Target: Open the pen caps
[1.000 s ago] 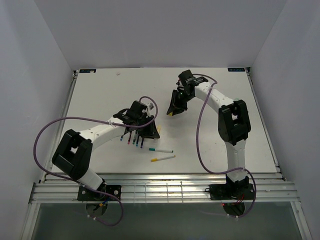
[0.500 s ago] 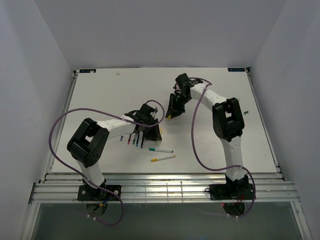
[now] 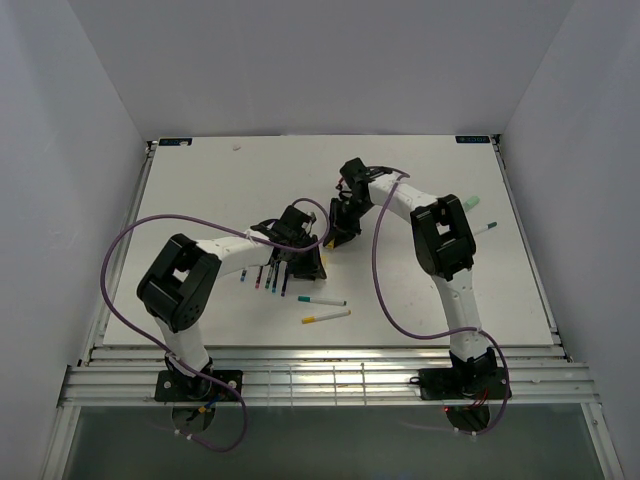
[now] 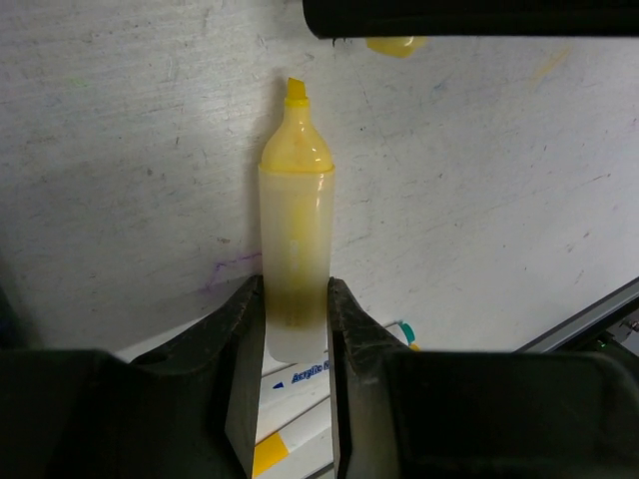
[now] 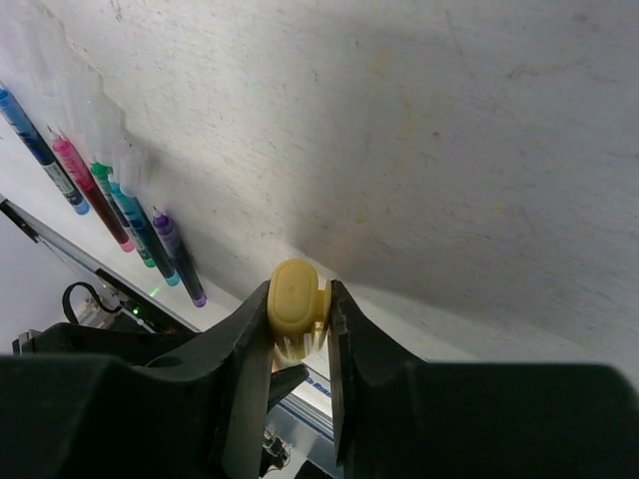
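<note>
Tabletop [image 3: 200, 190] white, scuffed; pens [image 3: 322, 300] scattered mid-table; plain pale walls [image 3: 320, 60] around.

Highlighter [image 4: 295, 249], centre of the left wrist view: cloudy pale-yellow barrel, with a solid yellow neck and tip.

Cap [image 5: 295, 299], lower centre of the right wrist view: plain yellow.

Left fingers [image 4: 240, 339] and right fingers [image 5: 245, 369]: black.

Desk [image 4: 120, 150]: white, with grey scuffs and a faint purple smear left of centre.

Row of pens [image 5: 122, 218], upper left of the right wrist view: blue, pink, green, teal and purple.

Two loose pens, lower centre of the top view: teal-ended pen [image 3: 322, 300], white barrel; yellow-ended pen [image 3: 327, 316], white barrel.

Cables [image 3: 110, 260]: purple.
</note>
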Motion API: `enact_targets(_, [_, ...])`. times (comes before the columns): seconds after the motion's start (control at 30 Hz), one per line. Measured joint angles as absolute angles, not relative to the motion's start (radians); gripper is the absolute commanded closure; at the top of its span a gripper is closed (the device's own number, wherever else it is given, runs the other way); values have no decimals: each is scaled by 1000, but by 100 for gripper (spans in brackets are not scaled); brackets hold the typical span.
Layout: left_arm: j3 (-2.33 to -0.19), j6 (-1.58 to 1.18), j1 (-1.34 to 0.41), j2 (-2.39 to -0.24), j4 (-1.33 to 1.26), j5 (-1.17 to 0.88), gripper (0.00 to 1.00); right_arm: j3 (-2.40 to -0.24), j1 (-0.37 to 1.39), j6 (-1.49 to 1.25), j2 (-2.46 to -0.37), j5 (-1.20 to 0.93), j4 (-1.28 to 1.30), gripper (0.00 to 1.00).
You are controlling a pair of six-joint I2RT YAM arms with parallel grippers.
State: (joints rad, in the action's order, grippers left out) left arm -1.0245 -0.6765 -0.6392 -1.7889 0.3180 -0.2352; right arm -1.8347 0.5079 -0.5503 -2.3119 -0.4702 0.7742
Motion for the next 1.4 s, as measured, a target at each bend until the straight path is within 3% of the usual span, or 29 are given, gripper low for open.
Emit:
enact_targets(0.37, [-1024, -681, -639, -1791, 310, -234, 50, -1841, 511, -574, -2326, -450, 757, 63])
enact_targets(0.8, [-1001, -657, -640, -1769, 296, -237, 46, -1921, 511, -593, -2358, -425, 766, 54])
enact_targets(1.03, [-1014, -591, -643, -1711, 418, -173, 43, -2002, 498, -596, -2336, -325, 779, 47])
enact_targets(1.2, [-1080, -529, -644, -1611, 487, -145, 41, -2002, 420, -602, -2220, -228, 796, 47])
enact_targets(1.4, [-1091, -492, -644, -1474, 475, -150, 39, -2001, 208, -590, -2088, -35, 797, 46])
